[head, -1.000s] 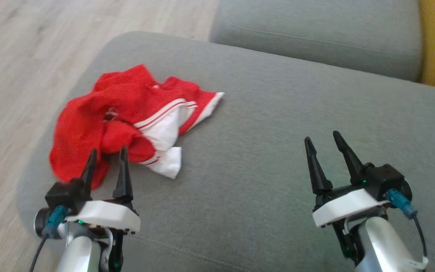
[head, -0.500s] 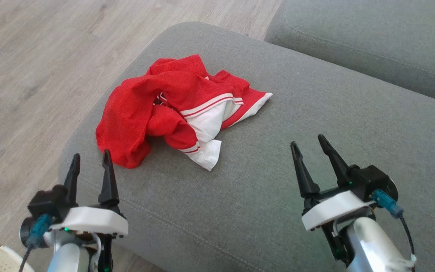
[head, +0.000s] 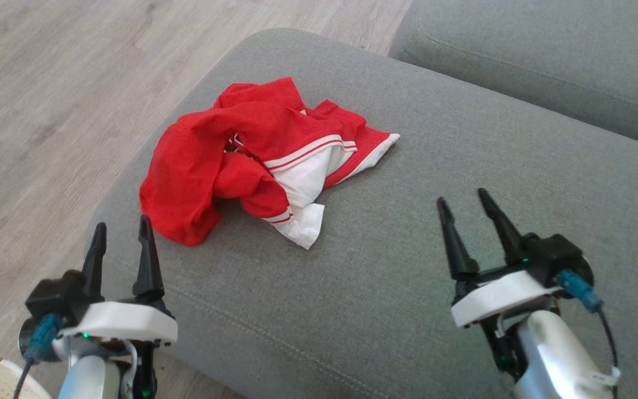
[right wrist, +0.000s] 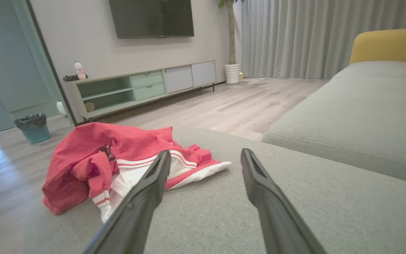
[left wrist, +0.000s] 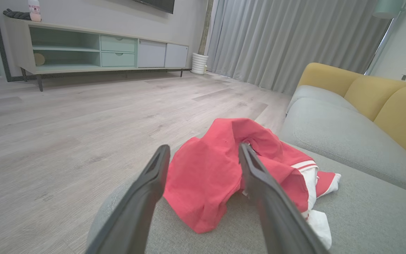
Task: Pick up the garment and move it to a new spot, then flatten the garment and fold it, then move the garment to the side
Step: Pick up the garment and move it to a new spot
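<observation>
- Garment (head: 252, 160): red mesh top with white panels and red-white stripes, crumpled in a heap at centre-left of the head view. It lies on the rounded corner of a grey sofa seat (head: 407, 288), near the seat's edge, with wood floor (head: 47, 111) just past it at upper left.
- Left gripper (head: 122, 221): lower left, released, holding nothing. Its fingertips are just short of the red hem and apart from it. In the left wrist view the heap sits between and beyond the two fingers, lined up, I judge, for a reach at the near red fold.
- Right gripper (head: 462, 195): lower right, released, holding nothing, over bare cushion well apart from the cloth. Likely kept clear so the left arm picks first.
- Step in hand, by my reading: the first pick-up, not yet begun. Nothing is flattened or folded.
- The open seat to the right of the heap looks the natural new spot.
- Writing: none readable. No print shows on the cloth. A small dark patch in the middle fold may be a tag, too small to tell. A bottle (left wrist: 34, 7) on the far cabinet (left wrist: 83, 49) has markings too small to read.
</observation>
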Tool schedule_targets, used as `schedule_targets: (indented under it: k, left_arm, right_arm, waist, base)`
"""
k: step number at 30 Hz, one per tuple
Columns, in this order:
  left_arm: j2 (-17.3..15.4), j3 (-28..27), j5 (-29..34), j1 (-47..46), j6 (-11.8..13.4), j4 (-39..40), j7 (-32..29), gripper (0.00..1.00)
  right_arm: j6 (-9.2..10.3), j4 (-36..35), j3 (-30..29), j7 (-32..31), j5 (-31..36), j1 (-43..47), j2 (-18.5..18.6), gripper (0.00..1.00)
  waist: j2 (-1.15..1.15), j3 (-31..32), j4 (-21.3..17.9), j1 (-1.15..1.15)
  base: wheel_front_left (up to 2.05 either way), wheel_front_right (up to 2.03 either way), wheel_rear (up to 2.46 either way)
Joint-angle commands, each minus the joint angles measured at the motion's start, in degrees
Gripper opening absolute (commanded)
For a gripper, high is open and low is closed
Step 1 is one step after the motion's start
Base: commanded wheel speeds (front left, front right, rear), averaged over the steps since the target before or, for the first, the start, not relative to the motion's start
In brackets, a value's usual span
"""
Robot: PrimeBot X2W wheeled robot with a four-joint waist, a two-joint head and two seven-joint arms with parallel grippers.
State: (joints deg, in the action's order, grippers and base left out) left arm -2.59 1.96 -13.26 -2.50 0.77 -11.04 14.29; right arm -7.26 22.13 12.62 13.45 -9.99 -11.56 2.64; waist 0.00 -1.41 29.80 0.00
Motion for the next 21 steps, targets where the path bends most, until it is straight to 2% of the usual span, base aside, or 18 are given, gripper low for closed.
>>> schedule_targets:
  k: [1, 4, 12, 21]
  left_arm:
    - [-0.4, -2.4, -0.1, -3.8, -0.9, 1.3, 0.7, 1.0]
    - [-0.8, -2.6, 0.0, -5.4, -2.0, 0.3, 0.7, 1.0]
    - [-4.3, -4.6, -2.0, -14.4, -5.2, -5.0, 0.2, 1.0]
    - [-9.4, -3.1, -6.4, -27.3, -7.5, -16.0, -9.7, 1.0]
  right_arm:
    - [-0.23, -2.6, -0.5, 0.8, 0.5, -0.7, 0.2, 1.0]
    - [-0.23, -3.6, -2.4, 0.8, 1.0, 0.1, 0.2, 1.0]
    - [-0.23, -10.2, -8.1, -2.3, 4.0, 0.4, 0.2, 1.0]
    - [-0.23, -18.2, -13.7, -5.3, 6.4, -0.8, 0.2, 1.0]
  waist:
    - [0.0, -0.4, -0.1, 0.0]
    - [0.0, -1.0, -0.2, 0.0]
    - [0.0, -6.8, -4.4, 0.0]
    - [0.0, -12.9, -9.8, 0.0]
  base:
    - [0.0, 0.0, 0.0]
    - [0.0, 0.0, 0.0]
    - [0.0, 0.0, 0.0]
    - [0.0, 0.0, 0.0]
